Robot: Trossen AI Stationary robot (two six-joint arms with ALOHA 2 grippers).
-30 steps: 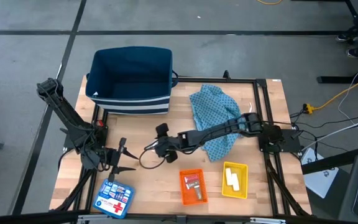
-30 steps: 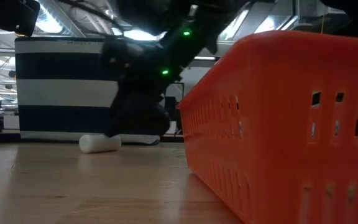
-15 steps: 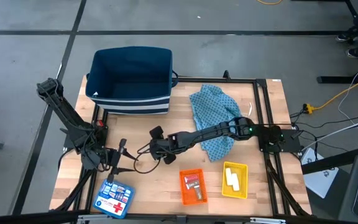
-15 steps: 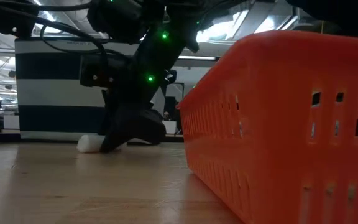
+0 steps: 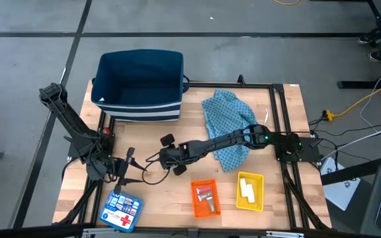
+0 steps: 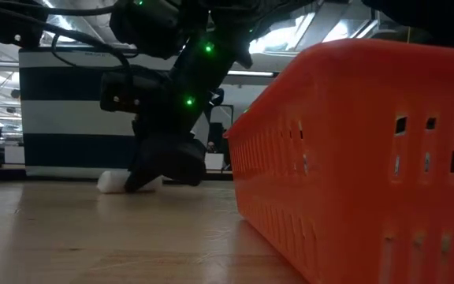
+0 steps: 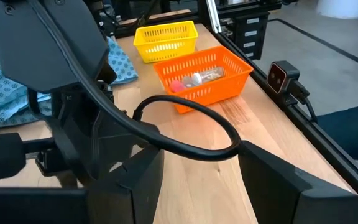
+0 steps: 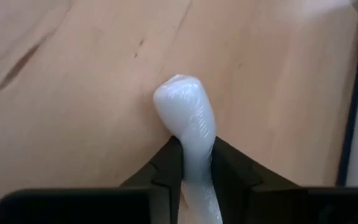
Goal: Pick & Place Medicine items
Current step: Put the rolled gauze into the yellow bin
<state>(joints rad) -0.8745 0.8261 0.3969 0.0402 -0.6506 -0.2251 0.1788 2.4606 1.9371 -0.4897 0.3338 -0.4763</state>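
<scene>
Right gripper point(image 5: 152, 160) clamped on a small white cylindrical stick point(image 8: 188, 134) lying on the table.

The right arm reaches from its base at the right edge of the light wooden table point(image 5: 157, 195) across the crumpled blue patterned cloth point(image 5: 227, 125), stretched low toward the table's middle; in the right wrist view its jaws are closed on either side of the stick, whose rounded end pokes out past the fingertips, and the low view shows the stick point(image 6: 115, 182) resting on the wood under the wrist. The left gripper point(image 5: 137, 170) waits just left of it near the front left, jaws apart. Two more white sticks point(image 5: 247, 188) lie in the yellow perforated plastic tray point(image 5: 259, 194); the orange perforated plastic tray point(image 5: 196, 201) beside it holds small packets point(image 5: 205, 192).
</scene>
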